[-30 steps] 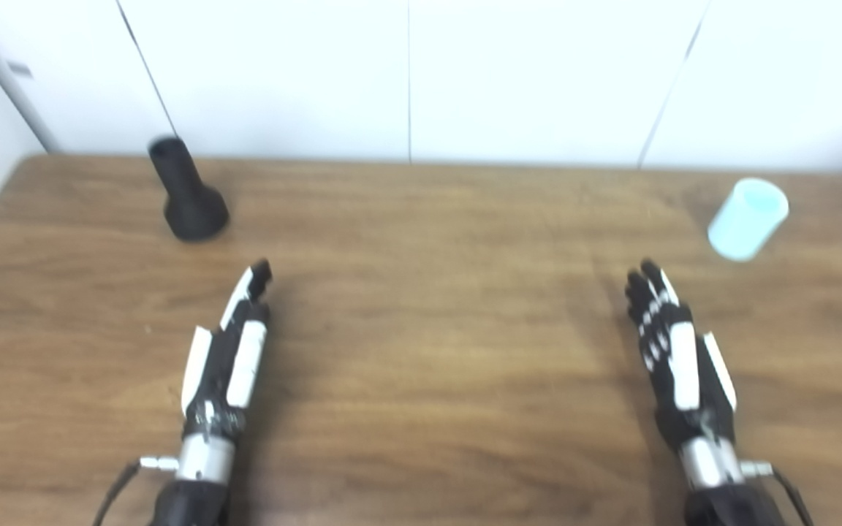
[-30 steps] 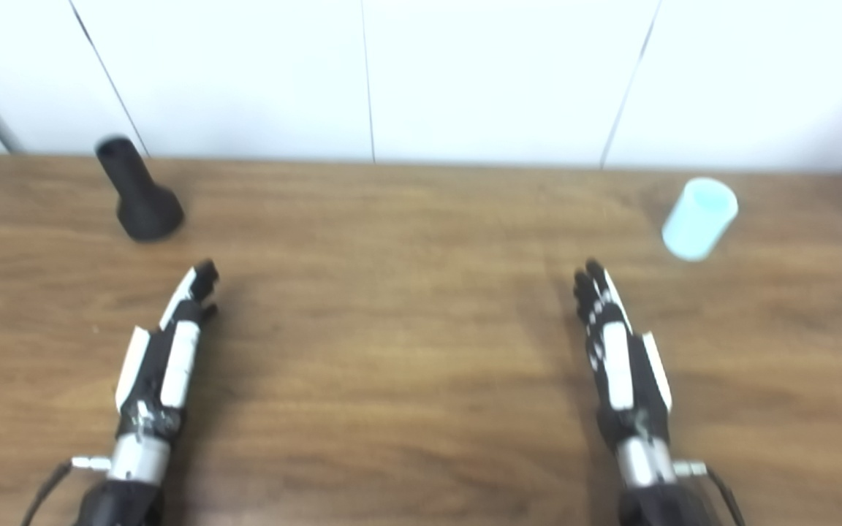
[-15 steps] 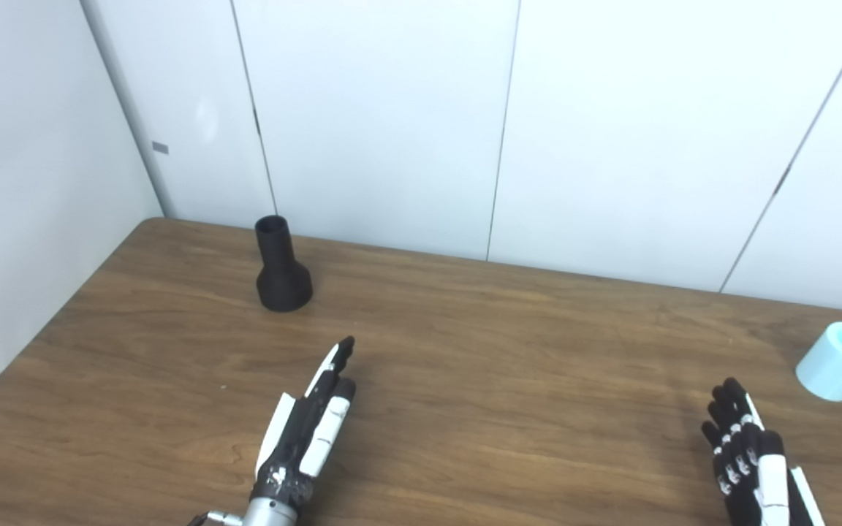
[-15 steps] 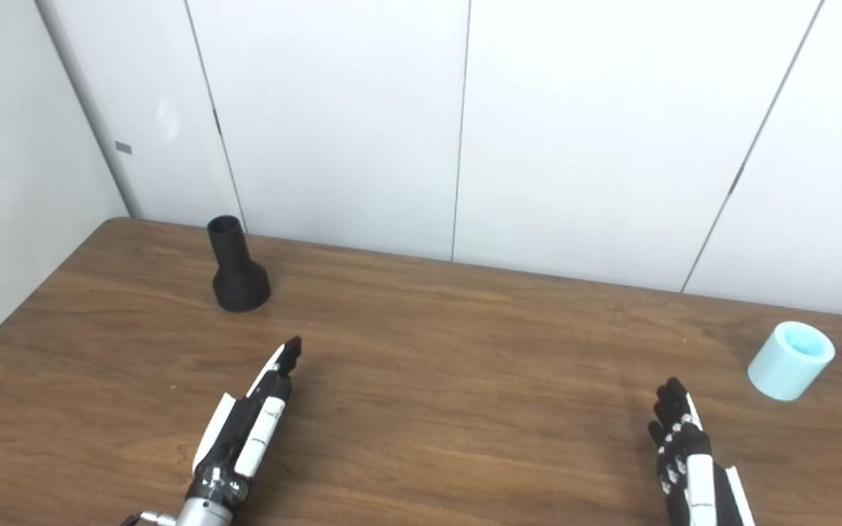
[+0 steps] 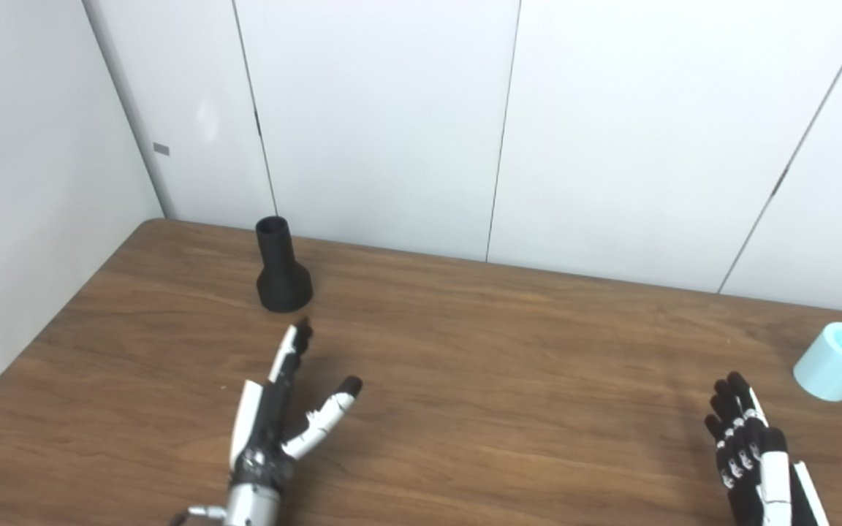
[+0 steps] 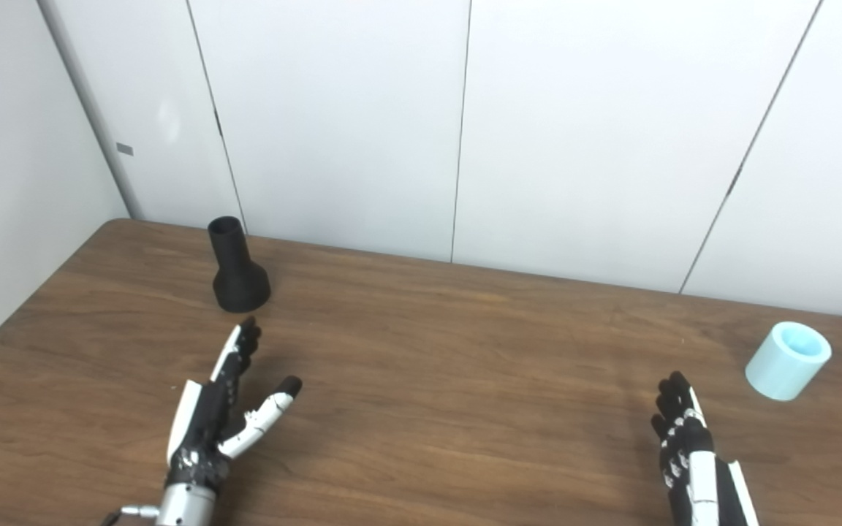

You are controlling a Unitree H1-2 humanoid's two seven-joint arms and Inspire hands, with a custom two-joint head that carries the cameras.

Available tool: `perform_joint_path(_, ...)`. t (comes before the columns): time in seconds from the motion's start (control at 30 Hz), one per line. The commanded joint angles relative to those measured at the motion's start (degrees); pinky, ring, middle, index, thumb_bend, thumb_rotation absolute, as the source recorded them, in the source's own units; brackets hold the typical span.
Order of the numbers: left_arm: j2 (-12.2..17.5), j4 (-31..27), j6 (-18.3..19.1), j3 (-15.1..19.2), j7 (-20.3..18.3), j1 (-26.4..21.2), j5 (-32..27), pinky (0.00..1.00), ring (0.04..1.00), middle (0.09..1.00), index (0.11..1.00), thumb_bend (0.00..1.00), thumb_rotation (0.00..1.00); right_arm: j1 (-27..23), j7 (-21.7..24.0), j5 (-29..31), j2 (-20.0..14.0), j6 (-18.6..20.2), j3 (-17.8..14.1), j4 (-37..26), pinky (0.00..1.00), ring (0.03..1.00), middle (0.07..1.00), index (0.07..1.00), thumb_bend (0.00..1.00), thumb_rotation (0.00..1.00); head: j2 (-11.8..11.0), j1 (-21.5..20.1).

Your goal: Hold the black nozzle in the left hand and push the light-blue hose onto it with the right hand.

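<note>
White wall panels (image 5: pixel 377 124) with thin vertical seams stand behind a brown wood-grain tabletop (image 5: pixel 494 365) that fills the lower part of the left eye view. On it, toward the far left corner, the black nozzle (image 5: pixel 281 268) stands upright on its flared base, narrow mouth up. The left hand (image 5: pixel 275 420) lies low over the wood in front of it, empty, fingers stretched toward the nozzle and thumb splayed to the side; its fingertips (image 5: pixel 302 330) are near the nozzle's base but apart from it. At the far right the light-blue hose (image 5: pixel 838 361), a short tube, sits tilted with its open end up. The right hand (image 5: pixel 757 456) is at the bottom right, empty, fingers extended and held close together, apart from the hose. From the right eye view the same layout appears a little shifted: nozzle upright at back left, hose at right, both hands open and holding nothing.
</note>
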Motion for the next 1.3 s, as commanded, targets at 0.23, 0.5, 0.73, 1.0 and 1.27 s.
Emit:
perform_joint_path(0.23,7.63,0.75,7.54,6.64,5.01,-12.22,4.46,0.91,0.939,0.945,0.975,0.86,0.36,2.38,0.31,-0.26,0.87,-2.06,0.14,7.35,1.0,1.0,0.968,1.0,0.54,0.97,-0.11,-0.71)
perform_joint_path(0.5,14.34,10.27,9.7,7.01,4.66,-19.09,5.99,0.96,0.982,0.983,0.999,0.9,0.37,2.24,1.27,-1.29,-0.12,-1.81,1.31,7.48,1.0,0.968,0.967,1.0,0.5,0.93,-0.13,-0.62)
perform_joint_path(0.73,18.82,17.16,14.27,2.68,3.53,-23.75,10.4,0.9,0.998,1.0,1.0,0.93,0.42,2.07,0.87,-1.98,0.03,-1.91,1.53,7.68,0.99,0.945,0.961,1.0,0.51,0.92,0.24,-0.91)
perform_joint_path(1.0,20.53,25.79,18.91,-2.52,3.87,-29.22,14.03,1.0,1.0,1.0,1.0,1.0,0.46,1.97,0.9,-1.92,0.42,-1.79,1.69,7.66,0.98,0.944,0.955,1.0,0.52,0.92,0.66,-1.39)
perform_joint_path(1.27,22.11,31.13,22.76,-10.77,1.04,-34.15,19.09,1.0,1.0,0.998,1.0,1.0,0.54,2.0,0.67,-2.36,0.75,-1.72,2.04,7.74,1.0,0.951,0.953,1.0,0.53,0.92,0.86,-2.27)
